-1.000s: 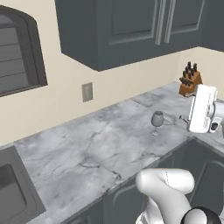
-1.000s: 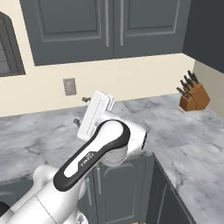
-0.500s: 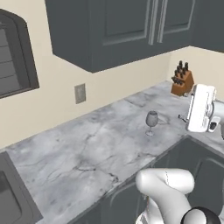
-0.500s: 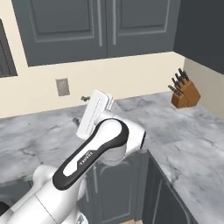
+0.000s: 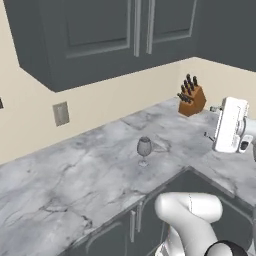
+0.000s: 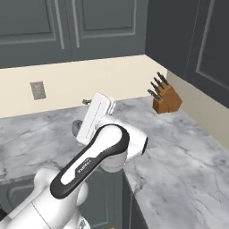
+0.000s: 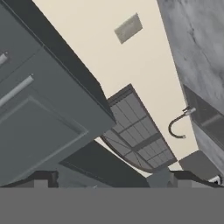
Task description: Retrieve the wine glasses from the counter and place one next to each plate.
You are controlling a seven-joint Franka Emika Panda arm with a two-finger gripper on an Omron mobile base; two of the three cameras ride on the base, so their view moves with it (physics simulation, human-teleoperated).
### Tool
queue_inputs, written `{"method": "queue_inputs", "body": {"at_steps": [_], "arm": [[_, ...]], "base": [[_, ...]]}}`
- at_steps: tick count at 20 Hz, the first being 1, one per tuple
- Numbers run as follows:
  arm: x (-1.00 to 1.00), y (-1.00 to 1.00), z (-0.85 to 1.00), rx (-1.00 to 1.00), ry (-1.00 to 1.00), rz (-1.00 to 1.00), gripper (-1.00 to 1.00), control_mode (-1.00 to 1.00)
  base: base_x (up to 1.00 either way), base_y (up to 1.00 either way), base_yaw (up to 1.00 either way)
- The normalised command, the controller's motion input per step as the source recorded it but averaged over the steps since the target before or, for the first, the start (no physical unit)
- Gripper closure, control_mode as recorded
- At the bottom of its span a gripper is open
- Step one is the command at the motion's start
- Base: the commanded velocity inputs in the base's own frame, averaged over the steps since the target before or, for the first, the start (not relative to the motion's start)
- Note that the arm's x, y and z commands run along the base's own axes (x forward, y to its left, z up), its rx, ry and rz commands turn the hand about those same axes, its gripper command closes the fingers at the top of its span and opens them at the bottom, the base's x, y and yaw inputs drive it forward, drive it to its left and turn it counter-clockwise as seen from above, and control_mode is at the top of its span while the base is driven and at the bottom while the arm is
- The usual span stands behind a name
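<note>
Scene shifted leftward across both base views, so camera travel, not object motion; approach to wine glass (image 5: 144,148) judged under way. Glass upright on counter (image 5: 75,175), left of knife block (image 5: 192,98), partly hidden behind arm in right view. Gripper (image 5: 231,125) raised, empty, jaws spread wide. Second glass, plates unseen.

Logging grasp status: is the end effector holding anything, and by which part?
Nothing is held. The end effector is open in the air, and a wine glass stands alone on the counter.
</note>
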Motion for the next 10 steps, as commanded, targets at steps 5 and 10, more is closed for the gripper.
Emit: {"method": "queue_inputs", "body": {"at_steps": [5, 10], "arm": [[0.00, 0.00, 0.00, 0.00, 0.00, 0.00, -1.00, 1.00], [0.00, 0.00, 0.00, 0.00, 0.00, 0.00, -1.00, 1.00]], "base": [[0.77, 0.81, 0.01], [0.22, 0.27, 0.57]]}}
